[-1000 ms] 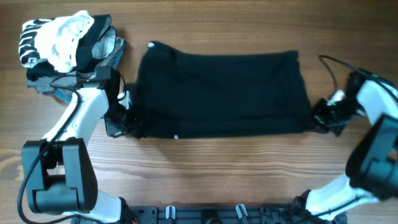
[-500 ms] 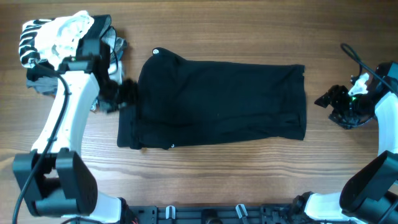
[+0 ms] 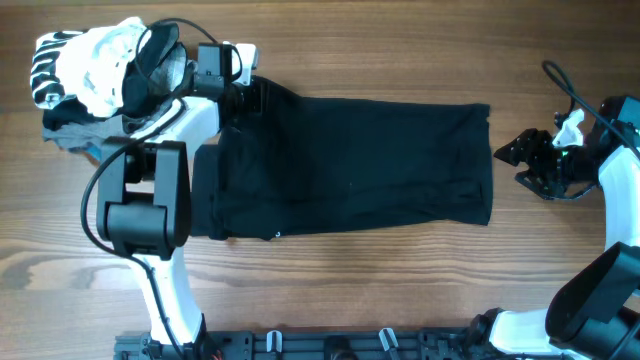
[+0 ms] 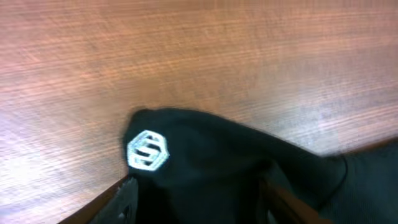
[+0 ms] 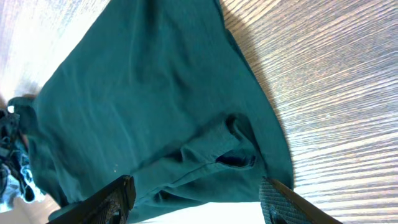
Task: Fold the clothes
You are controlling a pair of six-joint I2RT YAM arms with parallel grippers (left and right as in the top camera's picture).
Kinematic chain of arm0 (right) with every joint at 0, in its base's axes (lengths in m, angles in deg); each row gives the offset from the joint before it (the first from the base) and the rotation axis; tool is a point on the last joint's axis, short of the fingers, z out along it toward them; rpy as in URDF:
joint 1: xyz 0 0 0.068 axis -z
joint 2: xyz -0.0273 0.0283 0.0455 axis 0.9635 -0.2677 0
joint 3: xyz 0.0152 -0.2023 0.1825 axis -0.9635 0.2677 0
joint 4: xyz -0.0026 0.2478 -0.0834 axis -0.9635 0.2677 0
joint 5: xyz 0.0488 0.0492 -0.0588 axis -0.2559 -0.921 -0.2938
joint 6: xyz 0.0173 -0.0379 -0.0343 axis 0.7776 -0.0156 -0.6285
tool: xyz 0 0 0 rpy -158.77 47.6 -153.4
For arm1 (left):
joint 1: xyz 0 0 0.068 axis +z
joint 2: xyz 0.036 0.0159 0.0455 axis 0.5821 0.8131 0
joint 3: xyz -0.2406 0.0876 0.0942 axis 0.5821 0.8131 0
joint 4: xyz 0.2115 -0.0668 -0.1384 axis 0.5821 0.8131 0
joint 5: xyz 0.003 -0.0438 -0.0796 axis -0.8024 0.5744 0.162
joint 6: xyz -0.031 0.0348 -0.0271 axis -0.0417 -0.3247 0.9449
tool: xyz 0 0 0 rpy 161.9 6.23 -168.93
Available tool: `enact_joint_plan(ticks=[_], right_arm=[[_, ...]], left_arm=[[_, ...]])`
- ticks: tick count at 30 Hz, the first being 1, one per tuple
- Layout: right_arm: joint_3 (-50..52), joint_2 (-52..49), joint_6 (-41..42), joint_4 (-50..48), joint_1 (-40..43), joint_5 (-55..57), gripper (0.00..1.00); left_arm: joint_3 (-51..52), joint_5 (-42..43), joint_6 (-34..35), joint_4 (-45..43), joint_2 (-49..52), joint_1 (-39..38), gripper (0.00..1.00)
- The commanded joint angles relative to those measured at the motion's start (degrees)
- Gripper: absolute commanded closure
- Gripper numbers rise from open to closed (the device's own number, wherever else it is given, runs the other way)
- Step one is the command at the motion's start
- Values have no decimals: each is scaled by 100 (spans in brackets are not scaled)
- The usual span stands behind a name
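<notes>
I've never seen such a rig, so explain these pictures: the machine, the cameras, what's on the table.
Two robot arms stand at a wooden table, each ending in a two-finger gripper. The wide picture looks down from above; the other two come from a camera on each wrist, its fingers at the bottom edge. A black garment lies spread out, with a pile of other clothes at the far left. The left gripper is over the garment's corner, near its white logo; the right gripper is off its right edge. Both are open and hold nothing.
</notes>
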Motion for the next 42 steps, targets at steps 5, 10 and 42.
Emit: enact_joint_plan(ticks=[5,10,42], right_arm=[[-92,90,-122,-4,-28,127,31],[-92,90,-118,-4,-28,149,31],[-92,-1676,-74,-4360,-1552,2417,24]], left_arm=[[-11,-321,85,-782,463,39,28],[-11,931,181,-1187,608,39,68],[-11,859,-581,3320,-1799,-400,93]])
